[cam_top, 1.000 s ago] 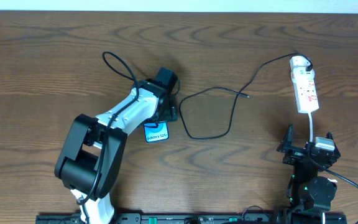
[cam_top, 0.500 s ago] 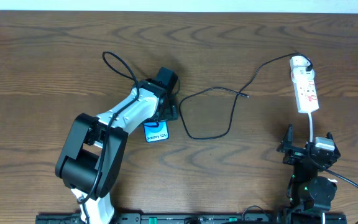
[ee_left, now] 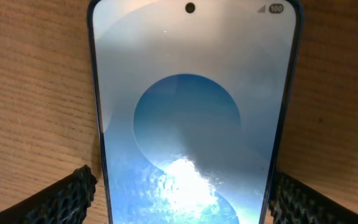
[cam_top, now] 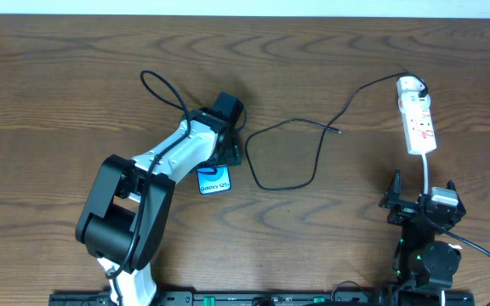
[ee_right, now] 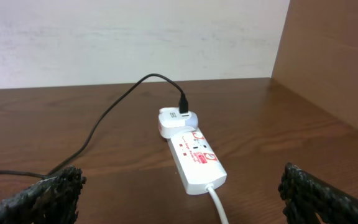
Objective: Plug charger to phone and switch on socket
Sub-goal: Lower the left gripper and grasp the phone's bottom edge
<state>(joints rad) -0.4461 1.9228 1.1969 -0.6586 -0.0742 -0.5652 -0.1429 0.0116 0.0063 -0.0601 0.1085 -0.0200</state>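
**Two sets of jaws: one astride the phone, one spread wide near the socket**

Left jaws stand low over the phone (ee_left: 191, 93), one on each side. The ribbed black pads (ee_left: 79, 193) sit right at its long edges. Whether they are pinching the frame or only flanking it cannot be told from the wrist view. The phone lies flat on the wooden worktop (cam_top: 58, 85), screen up and lit in blue and white. From overhead, only its near end with the "Galaxy S25" lettering shows from under the left arm (cam_top: 177, 153).

Right jaws are released and hold nothing. Their fingertips (ee_right: 55, 186) stand far apart at the lower corners of the wrist view, which looks towards the socket (ee_right: 194, 158). They hover at the near right of the worktop, just by the socket's white cord (cam_top: 430, 170).

The socket lies at the far right, well apart from the phone. Its rounded end points away from the robot. The charger (cam_top: 289, 121) has its black plug (ee_right: 182, 102) seated in a white adapter (ee_right: 174, 119) at that far end. From there its thin cable runs left, curls into a loose loop on the worktop and ends at the small tip (cam_top: 337, 130). That tip lies free between the phone and the socket, touching neither.
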